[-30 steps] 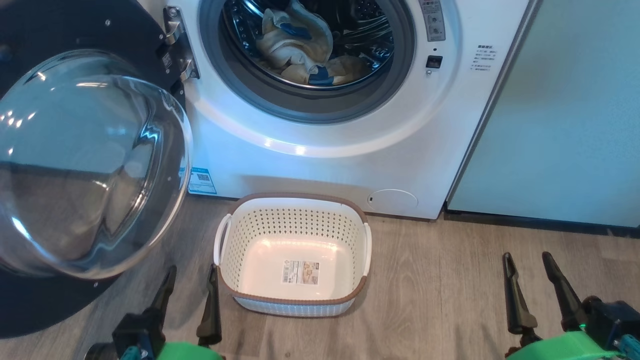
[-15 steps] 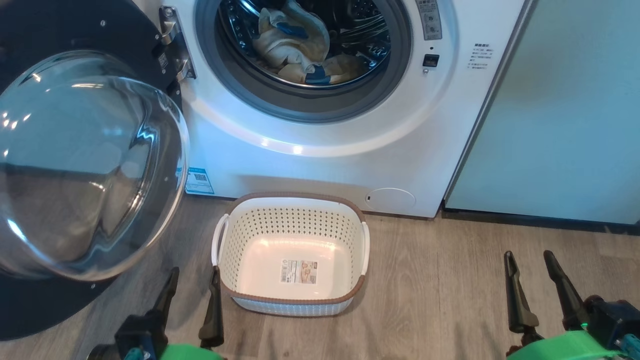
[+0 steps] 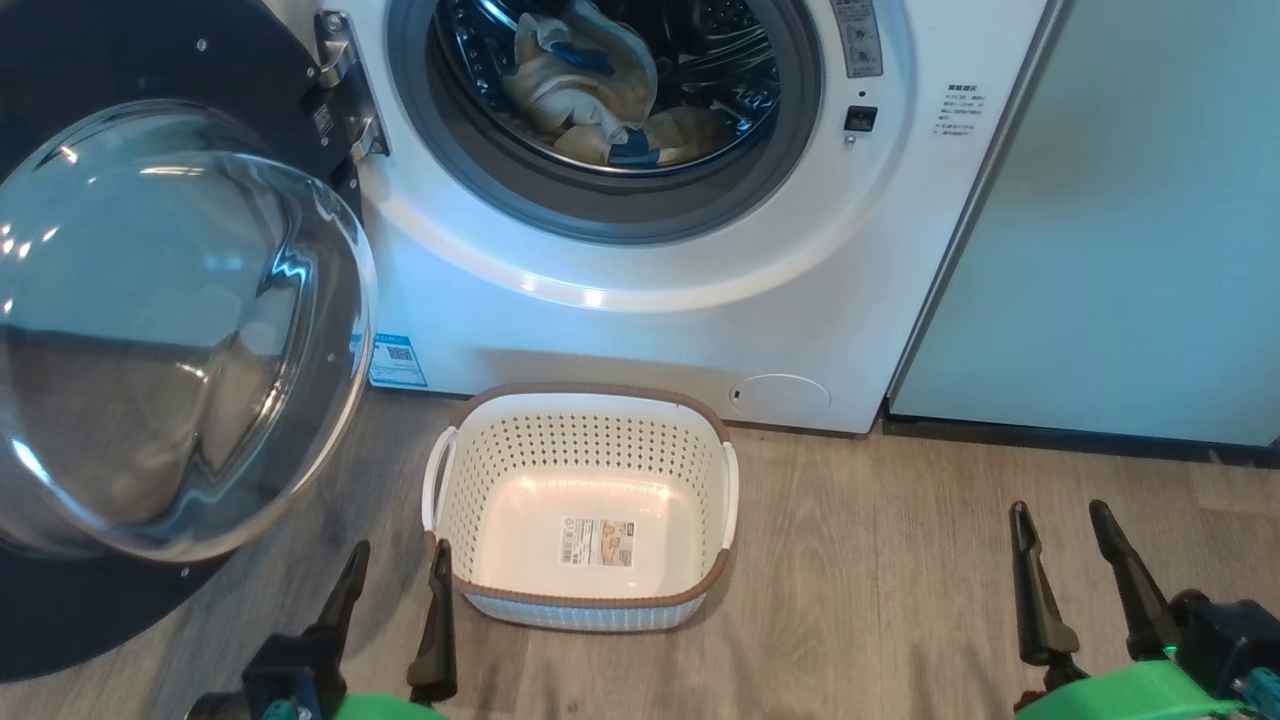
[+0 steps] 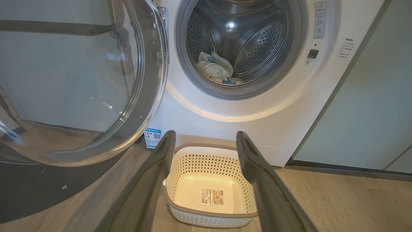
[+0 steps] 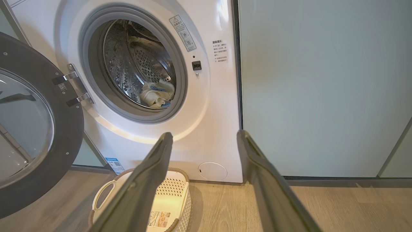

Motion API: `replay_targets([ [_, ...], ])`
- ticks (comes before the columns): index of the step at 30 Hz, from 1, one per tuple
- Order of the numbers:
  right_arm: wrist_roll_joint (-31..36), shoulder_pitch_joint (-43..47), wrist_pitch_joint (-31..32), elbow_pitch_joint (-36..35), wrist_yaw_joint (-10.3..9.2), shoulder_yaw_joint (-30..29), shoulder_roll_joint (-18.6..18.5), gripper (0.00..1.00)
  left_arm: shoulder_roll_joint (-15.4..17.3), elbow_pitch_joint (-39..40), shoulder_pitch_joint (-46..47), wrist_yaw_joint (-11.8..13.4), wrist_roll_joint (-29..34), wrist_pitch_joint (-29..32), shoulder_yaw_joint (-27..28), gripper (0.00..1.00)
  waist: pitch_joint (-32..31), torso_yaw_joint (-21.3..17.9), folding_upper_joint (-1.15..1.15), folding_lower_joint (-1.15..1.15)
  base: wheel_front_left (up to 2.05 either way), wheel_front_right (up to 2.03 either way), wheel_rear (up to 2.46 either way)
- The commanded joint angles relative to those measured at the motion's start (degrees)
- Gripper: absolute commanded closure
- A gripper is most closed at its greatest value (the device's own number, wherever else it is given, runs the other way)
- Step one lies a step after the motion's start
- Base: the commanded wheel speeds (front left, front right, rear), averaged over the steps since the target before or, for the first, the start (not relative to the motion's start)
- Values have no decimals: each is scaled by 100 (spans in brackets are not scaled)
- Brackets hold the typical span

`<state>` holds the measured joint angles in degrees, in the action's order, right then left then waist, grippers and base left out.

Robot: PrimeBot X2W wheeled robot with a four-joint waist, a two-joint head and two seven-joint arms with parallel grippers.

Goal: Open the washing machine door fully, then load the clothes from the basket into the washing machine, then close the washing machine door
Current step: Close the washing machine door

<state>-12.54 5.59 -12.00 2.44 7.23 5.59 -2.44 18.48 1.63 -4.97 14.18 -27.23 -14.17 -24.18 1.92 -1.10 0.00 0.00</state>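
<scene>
The white washing machine (image 3: 700, 330) stands ahead with its door (image 3: 170, 330) swung wide to the left, black rim and glass bowl facing me. The clothes (image 3: 590, 85) lie inside the steel drum, a cream bundle with blue patches (image 4: 215, 69) (image 5: 156, 93). On the floor before the machine sits the basket (image 3: 585, 410), holding nothing but its label. My left gripper (image 3: 398, 560) is open, low at the basket's near left corner. My right gripper (image 3: 1060, 520) is open over bare floor to the basket's right. In both wrist views, the fingers (image 4: 151, 180) (image 5: 145, 180) are spread with nothing between them.
A pale teal cabinet (image 3: 1130, 220) stands flush to the machine's right. Grey wood-look floor (image 3: 880, 590) runs around the basket. The open door overhangs the floor on the left, close to my left gripper.
The head view has shifted slightly. My left gripper has edged right, closer to the basket's near left corner. The right gripper, basket, door and clothes are unchanged.
</scene>
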Motion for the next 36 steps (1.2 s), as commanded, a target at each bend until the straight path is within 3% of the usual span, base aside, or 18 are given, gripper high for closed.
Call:
replay_targets([
  [1,9,-179,-9,-188,25,90,-43,0,45,124,265,425,33,-24,204,0,-11,2,0,0,-68,93,-25],
  [20,2,-159,-15,-179,25,105,-43,0,98,90,279,358,13,-16,147,0,-45,30,0,0,-148,163,-15],
  [36,4,-138,-14,-186,25,72,-43,0,86,97,282,328,23,-49,169,0,-47,56,0,0,-20,20,0],
])
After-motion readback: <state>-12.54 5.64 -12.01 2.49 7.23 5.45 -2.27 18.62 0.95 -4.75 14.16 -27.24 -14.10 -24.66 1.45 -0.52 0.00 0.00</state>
